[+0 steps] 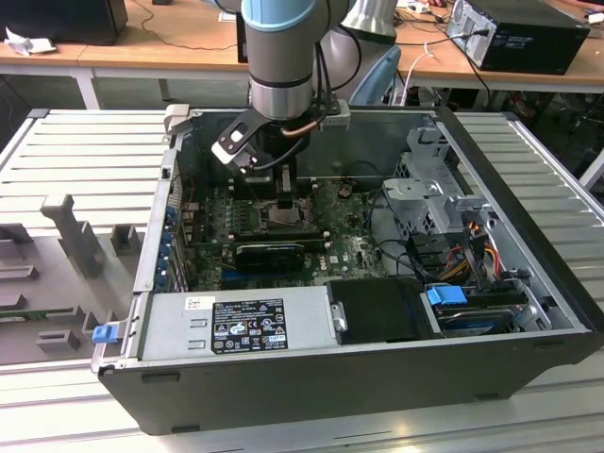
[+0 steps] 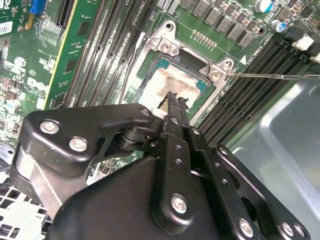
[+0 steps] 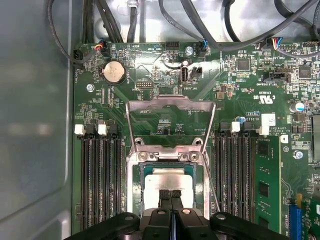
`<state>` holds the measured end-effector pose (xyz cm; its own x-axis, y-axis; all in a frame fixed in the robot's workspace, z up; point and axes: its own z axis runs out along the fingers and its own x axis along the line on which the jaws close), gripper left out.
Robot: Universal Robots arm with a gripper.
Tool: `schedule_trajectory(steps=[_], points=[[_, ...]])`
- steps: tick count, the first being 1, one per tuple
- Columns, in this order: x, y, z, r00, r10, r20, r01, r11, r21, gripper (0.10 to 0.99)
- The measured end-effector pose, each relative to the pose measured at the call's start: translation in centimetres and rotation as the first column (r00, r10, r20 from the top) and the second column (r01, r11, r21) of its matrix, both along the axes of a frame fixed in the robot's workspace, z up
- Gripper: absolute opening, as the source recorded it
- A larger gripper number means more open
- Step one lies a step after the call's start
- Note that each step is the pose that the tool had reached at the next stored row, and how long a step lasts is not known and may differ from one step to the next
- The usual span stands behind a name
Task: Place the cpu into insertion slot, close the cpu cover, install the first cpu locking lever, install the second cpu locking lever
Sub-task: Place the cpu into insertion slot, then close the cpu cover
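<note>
Black gripper (image 3: 170, 192), jaws pressed together and empty, is held over the pale square metal-faced cpu (image 3: 167, 177), seated in the silver-rimmed insertion slot (image 3: 132, 185). Such a chip is judged light, stiff and fragile, best taken by its edges.

Even light, glare on cpu (image 2: 167, 82)

Printed label (image 1: 247, 326) on power supply (image 1: 307, 319); white lettering (image 3: 264, 98) on motherboard (image 3: 150, 75).

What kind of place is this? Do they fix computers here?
Probably a computer workshop or robot lab: an opened computer case lies on a ribbed metal table, a robot arm reaches into it, and another computer sits on the wooden bench behind.
</note>
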<state>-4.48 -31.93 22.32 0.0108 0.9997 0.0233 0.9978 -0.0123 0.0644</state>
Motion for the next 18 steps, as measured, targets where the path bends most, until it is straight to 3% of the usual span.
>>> schedule_trajectory(steps=[7,16,18], points=[[0.11,0.00,0.62,1.0000,0.000,-0.0028,0.000,1.0000,0.000,0.106],[2.04,-0.01,0.66,1.0000,0.000,-0.0069,0.000,1.0000,0.000,0.106],[2.05,0.00,1.52,1.0000,0.000,-0.0072,0.000,1.0000,0.000,0.106]])
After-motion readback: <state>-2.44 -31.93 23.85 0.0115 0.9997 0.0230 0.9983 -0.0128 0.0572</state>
